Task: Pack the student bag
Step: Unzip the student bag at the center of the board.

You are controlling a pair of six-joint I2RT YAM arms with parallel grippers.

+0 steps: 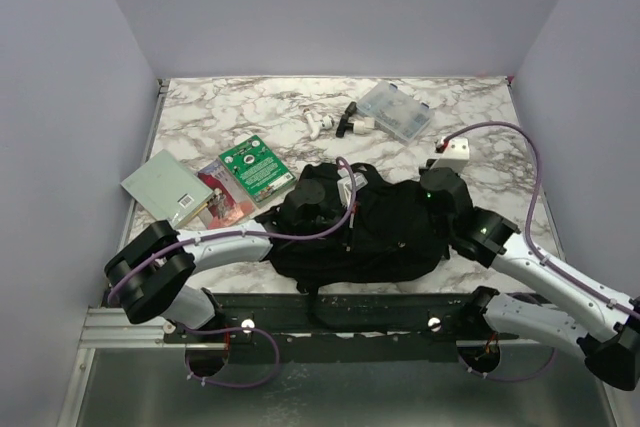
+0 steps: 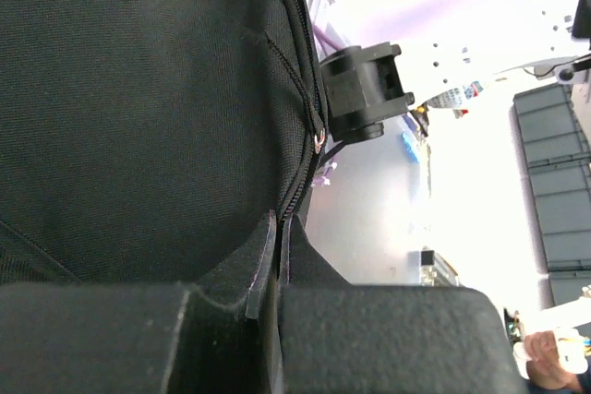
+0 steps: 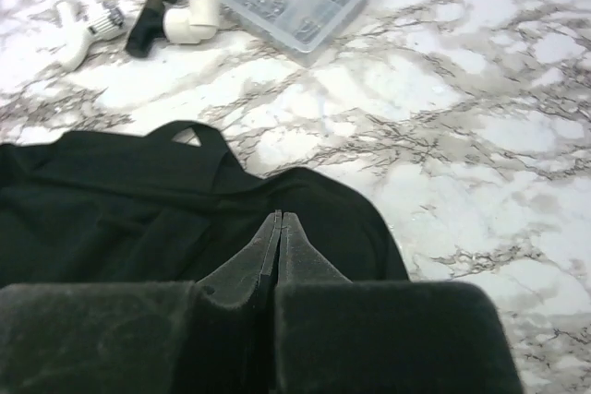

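The student bag (image 1: 360,232) looked soft, floppy, light. My left fingers (image 2: 259,269) were clenched beside its zip (image 2: 300,89), right fingers (image 3: 300,251) clenched empty over its edge. Best hold was its loop handle (image 3: 166,126).

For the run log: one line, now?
left gripper shut at student bag zip | right gripper shut over bag | books on table

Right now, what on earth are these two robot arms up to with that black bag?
Two robot arms are working on the black student bag lying on the marble table, which they are meant to pack. The left arm's fingers are shut beside the bag's zipper. The right arm's fingers are shut over the bag's edge. Whether either pinches fabric is unclear. A few books and a clear plastic box lie on the table outside the bag.
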